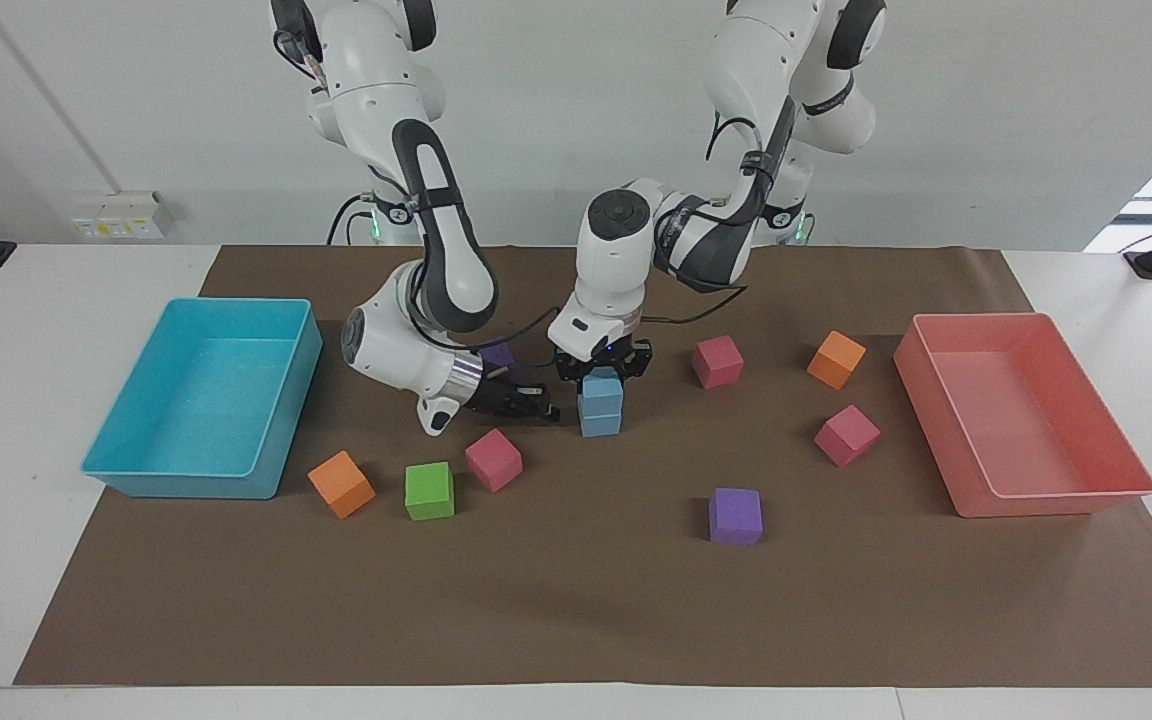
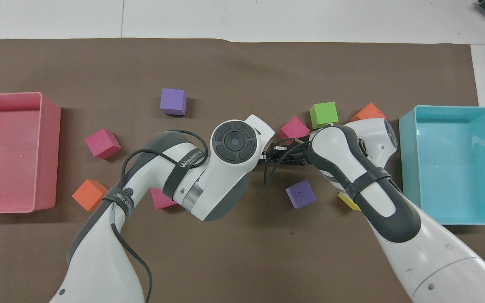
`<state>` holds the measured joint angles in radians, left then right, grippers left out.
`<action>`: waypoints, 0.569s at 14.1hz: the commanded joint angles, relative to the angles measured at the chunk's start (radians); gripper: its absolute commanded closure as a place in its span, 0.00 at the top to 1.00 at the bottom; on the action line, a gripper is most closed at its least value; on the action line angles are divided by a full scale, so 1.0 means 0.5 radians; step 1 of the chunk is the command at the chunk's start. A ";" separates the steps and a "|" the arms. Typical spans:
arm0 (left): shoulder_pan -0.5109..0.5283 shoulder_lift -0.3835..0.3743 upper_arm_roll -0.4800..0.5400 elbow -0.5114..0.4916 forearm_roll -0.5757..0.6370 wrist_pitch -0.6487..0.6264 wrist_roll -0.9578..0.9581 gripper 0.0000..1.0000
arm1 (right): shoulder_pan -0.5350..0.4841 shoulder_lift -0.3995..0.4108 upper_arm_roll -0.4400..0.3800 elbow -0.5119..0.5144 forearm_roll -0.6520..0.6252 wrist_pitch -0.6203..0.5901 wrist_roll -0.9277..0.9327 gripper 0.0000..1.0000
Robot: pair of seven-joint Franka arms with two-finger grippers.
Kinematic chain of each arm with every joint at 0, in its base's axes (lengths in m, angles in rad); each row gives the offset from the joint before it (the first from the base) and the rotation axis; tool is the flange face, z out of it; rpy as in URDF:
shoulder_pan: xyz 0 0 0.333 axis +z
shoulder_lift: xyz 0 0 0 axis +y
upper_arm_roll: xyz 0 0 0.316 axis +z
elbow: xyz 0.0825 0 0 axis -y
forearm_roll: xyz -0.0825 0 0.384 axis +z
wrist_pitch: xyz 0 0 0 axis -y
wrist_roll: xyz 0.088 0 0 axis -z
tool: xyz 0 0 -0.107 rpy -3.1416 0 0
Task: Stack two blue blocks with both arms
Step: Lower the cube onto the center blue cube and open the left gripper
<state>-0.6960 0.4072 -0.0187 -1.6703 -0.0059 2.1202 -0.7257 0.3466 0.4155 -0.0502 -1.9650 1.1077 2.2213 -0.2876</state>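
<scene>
Right gripper (image 1: 536,408) low just above the surface (image 1: 576,600), beside the stack toward the right arm's end, fingers pressed together, empty. Two blue blocks (image 1: 600,403) stacked mid-surface, stack axis vertical, faces square to the camera. Left gripper (image 1: 602,368) at the top block; fingers possibly just releasing, can't tell.

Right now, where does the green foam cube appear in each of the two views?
Facing view: the green foam cube lies low in the picture, toward the cyan plastic tray.
Overhead view: the green foam cube lies high in the picture, toward the same tray.
Shared landmark: the orange foam cube lies between cube and tray in both.
</scene>
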 commanded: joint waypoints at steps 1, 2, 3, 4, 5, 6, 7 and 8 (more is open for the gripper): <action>-0.025 -0.020 0.031 -0.034 -0.034 -0.010 -0.015 1.00 | -0.009 0.007 0.011 -0.006 0.070 0.031 -0.038 0.00; -0.022 -0.020 0.031 -0.031 -0.034 -0.010 -0.015 1.00 | -0.009 0.004 0.011 -0.006 0.070 0.031 -0.038 0.00; -0.022 -0.020 0.031 -0.031 -0.034 -0.004 -0.015 1.00 | -0.009 0.007 0.011 -0.006 0.070 0.031 -0.035 0.00; -0.013 -0.029 0.031 -0.028 -0.034 -0.010 -0.012 1.00 | -0.009 0.007 0.011 -0.006 0.067 0.034 -0.038 0.00; -0.004 -0.041 0.031 -0.028 -0.034 -0.019 -0.009 1.00 | -0.009 0.004 0.011 -0.006 0.070 0.031 -0.035 0.00; -0.001 -0.084 0.031 -0.028 -0.034 -0.031 -0.003 1.00 | -0.009 0.007 0.011 -0.006 0.067 0.031 -0.038 0.00; 0.011 -0.127 0.031 -0.028 -0.034 -0.074 0.009 1.00 | -0.009 0.007 0.011 -0.006 0.070 0.031 -0.035 0.00; 0.045 -0.185 0.031 -0.028 -0.034 -0.147 0.022 1.00 | -0.009 0.004 0.011 -0.006 0.067 0.031 -0.035 0.00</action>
<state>-0.6915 0.3860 -0.0084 -1.6664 -0.0060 2.1088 -0.7266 0.3466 0.4155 -0.0502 -1.9650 1.1077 2.2213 -0.2876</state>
